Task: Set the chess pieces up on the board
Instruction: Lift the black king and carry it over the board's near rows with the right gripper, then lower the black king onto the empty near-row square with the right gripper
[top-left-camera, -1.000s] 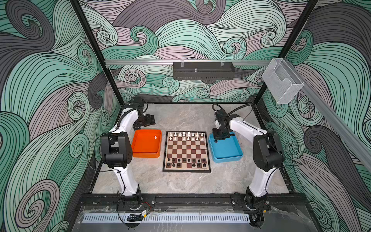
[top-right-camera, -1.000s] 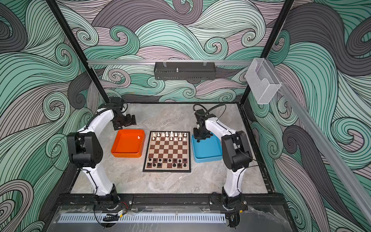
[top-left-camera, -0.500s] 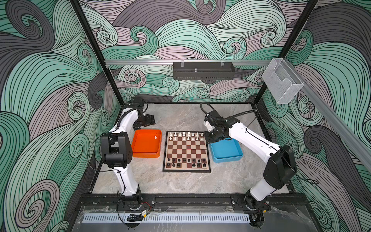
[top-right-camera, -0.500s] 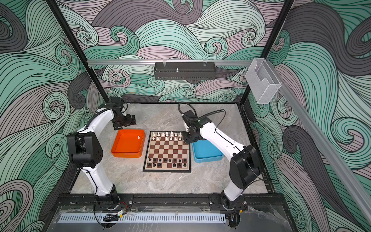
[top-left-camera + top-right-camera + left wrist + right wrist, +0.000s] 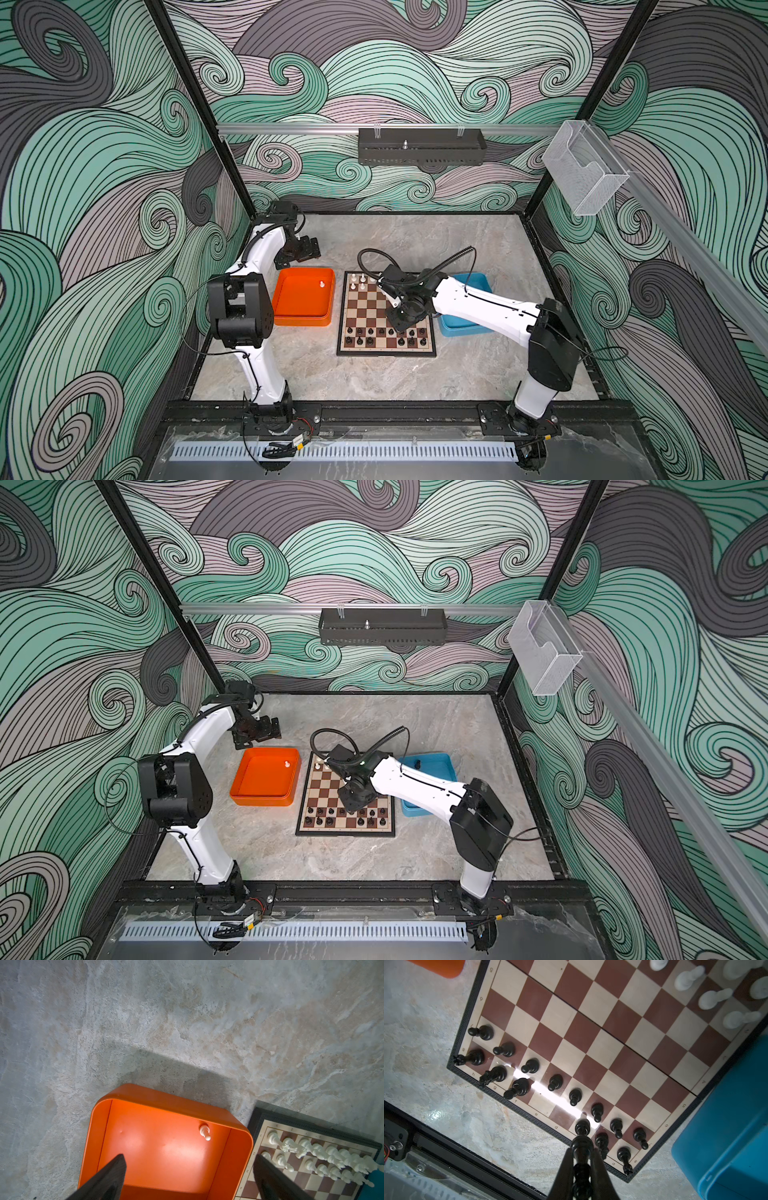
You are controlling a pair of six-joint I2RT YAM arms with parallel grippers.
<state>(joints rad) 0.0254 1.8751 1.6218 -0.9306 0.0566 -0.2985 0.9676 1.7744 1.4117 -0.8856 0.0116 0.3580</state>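
Note:
The board (image 5: 365, 309) (image 5: 328, 787) lies mid-table, with black chess pieces (image 5: 386, 336) on its two near rows and white ones (image 5: 358, 280) at the far edge. My right gripper (image 5: 401, 324) (image 5: 351, 806) hangs over the black rows, shut on a tall black piece (image 5: 581, 1145); in the right wrist view the gripper (image 5: 581, 1150) pinches it just above the back row. My left gripper (image 5: 309, 249) (image 5: 189, 1157) is open and holds nothing, above the far edge of the orange tray (image 5: 303, 322). One white piece (image 5: 205, 1132) lies in that tray.
A blue tray (image 5: 461, 330) (image 5: 726, 1126) sits right of the board, partly under my right arm; a top view shows one dark piece (image 5: 417, 764) in it. The marble table (image 5: 374, 241) stretches behind the board, and a black frame rail (image 5: 374, 409) runs along the front.
My right arm has swung from over the blue tray, across the board's far right corner, to above the black rows, with the jaws staying shut. The left arm has not moved.

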